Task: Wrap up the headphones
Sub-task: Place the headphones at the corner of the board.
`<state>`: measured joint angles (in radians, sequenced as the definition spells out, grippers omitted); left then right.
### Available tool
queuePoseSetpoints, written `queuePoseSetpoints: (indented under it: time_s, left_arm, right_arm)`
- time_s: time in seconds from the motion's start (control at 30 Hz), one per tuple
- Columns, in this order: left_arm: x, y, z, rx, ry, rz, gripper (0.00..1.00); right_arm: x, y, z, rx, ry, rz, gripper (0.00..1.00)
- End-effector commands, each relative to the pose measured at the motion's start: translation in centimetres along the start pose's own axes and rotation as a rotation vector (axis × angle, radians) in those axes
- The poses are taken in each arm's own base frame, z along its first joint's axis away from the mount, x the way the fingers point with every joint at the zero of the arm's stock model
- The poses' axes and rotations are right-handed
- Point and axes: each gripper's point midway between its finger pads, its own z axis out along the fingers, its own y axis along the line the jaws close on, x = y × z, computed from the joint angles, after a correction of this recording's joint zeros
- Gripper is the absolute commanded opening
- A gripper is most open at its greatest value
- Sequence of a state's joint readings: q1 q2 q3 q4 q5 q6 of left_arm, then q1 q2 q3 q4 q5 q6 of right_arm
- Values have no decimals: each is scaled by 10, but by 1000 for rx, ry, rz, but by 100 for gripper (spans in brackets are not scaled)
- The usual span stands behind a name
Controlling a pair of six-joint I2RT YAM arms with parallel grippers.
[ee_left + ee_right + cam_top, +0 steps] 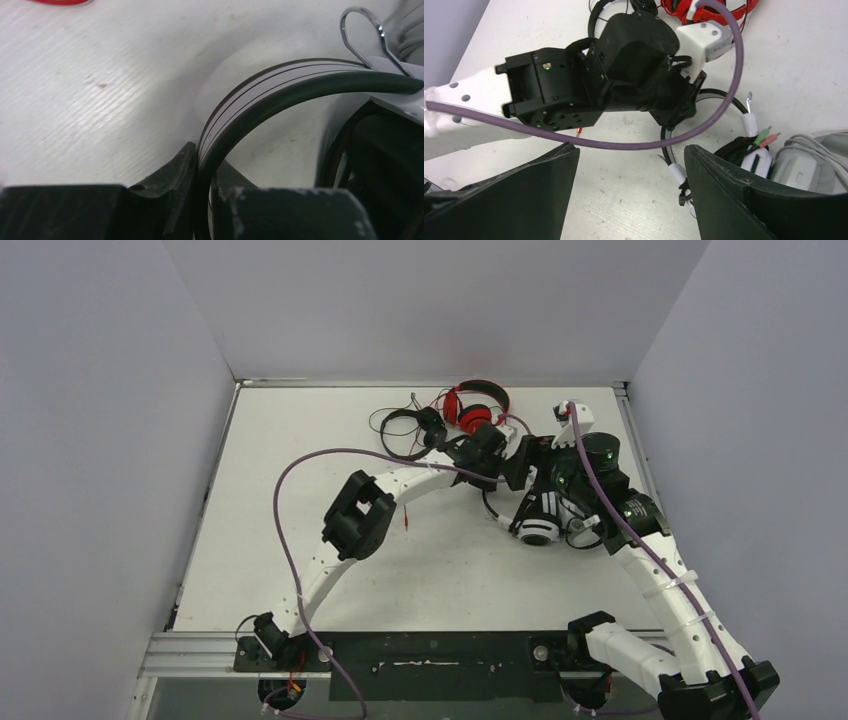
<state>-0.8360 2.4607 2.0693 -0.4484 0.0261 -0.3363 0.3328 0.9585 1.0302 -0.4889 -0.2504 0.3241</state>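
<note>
No readable text, no labels, brands, numbers or signs anywhere in view

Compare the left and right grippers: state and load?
Left gripper is shut; right gripper is open. The left fingers pinch a white-and-black headband; the right fingers hold nothing. Both grippers have black fingers.
</note>
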Motion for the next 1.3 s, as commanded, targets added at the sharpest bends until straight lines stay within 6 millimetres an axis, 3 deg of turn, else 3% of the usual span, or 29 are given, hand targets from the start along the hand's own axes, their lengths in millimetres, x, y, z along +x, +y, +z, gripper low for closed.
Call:
queuePoseSetpoints:
  time_s: [0.0, 0.33, 0.5, 0.53, 0.6, 0.7, 0.77, 0.83, 0.97, 1.07, 1.13, 1.27]
  left_arm:
    - [-25, -50, -3, 110, -51, -10, 0]
    - [-26, -104, 13, 229, -82, -67, 0]
    - [-39, -88, -5, 166, -96, -89, 19]
    - [-48, -85, -18, 152, -113, -86, 22]
    - [-56, -73, -38, 102, -132, -80, 31]
    - [-69, -52, -77, 25, -173, -70, 52]
    - [-71, -36, -102, -27, -188, -76, 71]
    - [-70, -25, -128, -49, -189, -95, 96]
    - [-73, 12, -173, -117, -202, -224, 97]
    - [-78, 63, -199, -184, -234, -253, 97]
    - [-69, 96, -208, -227, -257, -301, 97]
    - [-56, 139, -218, -210, -301, -378, 97]
  right_arm:
    - [-26, 4, -12, -5, -83, -17, 78]
    - [-42, 0, -31, 39, -166, -9, 78]
    - [-55, -2, -49, 66, -252, 12, 79]
    - [-58, -1, -53, 67, -273, 15, 79]
    - [-63, 0, -60, 67, -311, 24, 79]
    - [-69, 1, -69, 63, -363, 37, 80]
    - [-71, 2, -73, 56, -390, 43, 80]
    - [-72, 3, -76, 51, -406, 50, 80]
    - [-73, 3, -76, 50, -411, 54, 80]
    - [-72, 3, -76, 47, -409, 58, 80]
    - [-70, 3, -74, 45, -408, 65, 80]
    - [-64, 3, -69, 36, -391, 83, 80]
